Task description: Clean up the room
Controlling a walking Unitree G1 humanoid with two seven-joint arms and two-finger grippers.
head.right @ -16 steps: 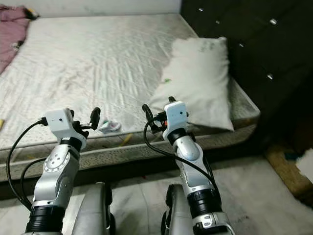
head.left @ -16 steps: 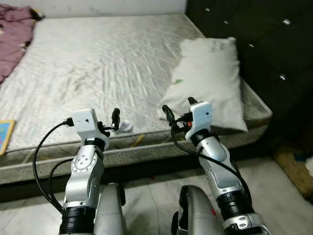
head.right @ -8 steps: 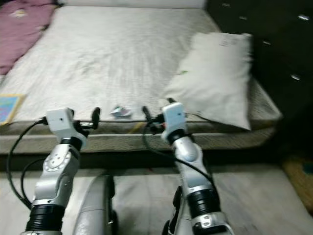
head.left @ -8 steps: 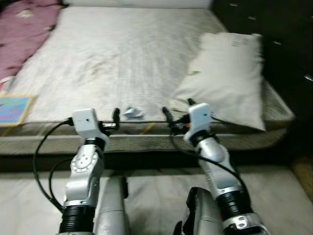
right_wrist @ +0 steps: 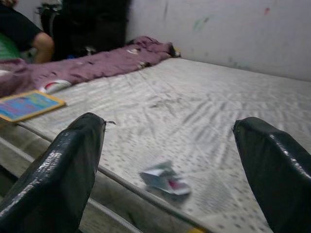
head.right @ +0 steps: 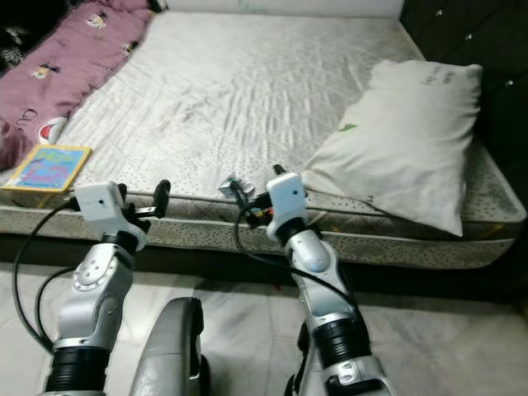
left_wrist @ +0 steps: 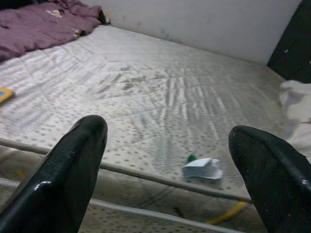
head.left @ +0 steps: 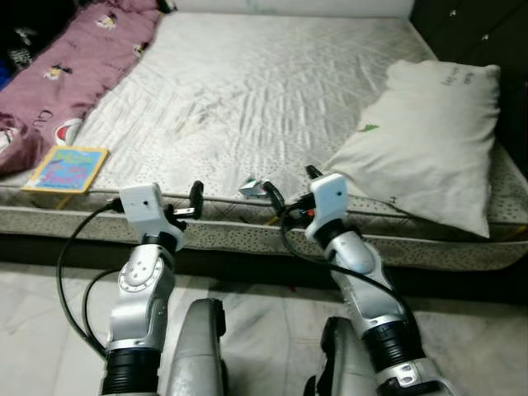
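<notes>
Approach step: both the left gripper [left_wrist: 167,179] and right gripper [right_wrist: 170,182] are wide open and empty, facing the crumpled wrapper [head.left: 252,187] at the bed [head.left: 272,91] edge; next, reach and grasp.

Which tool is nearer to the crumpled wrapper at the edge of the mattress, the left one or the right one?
Right. The right tool hovers just beside the crumpled wrapper, on its pillow side. The left tool hangs farther off, toward the book side, before the mattress edge. Both are open.
</notes>
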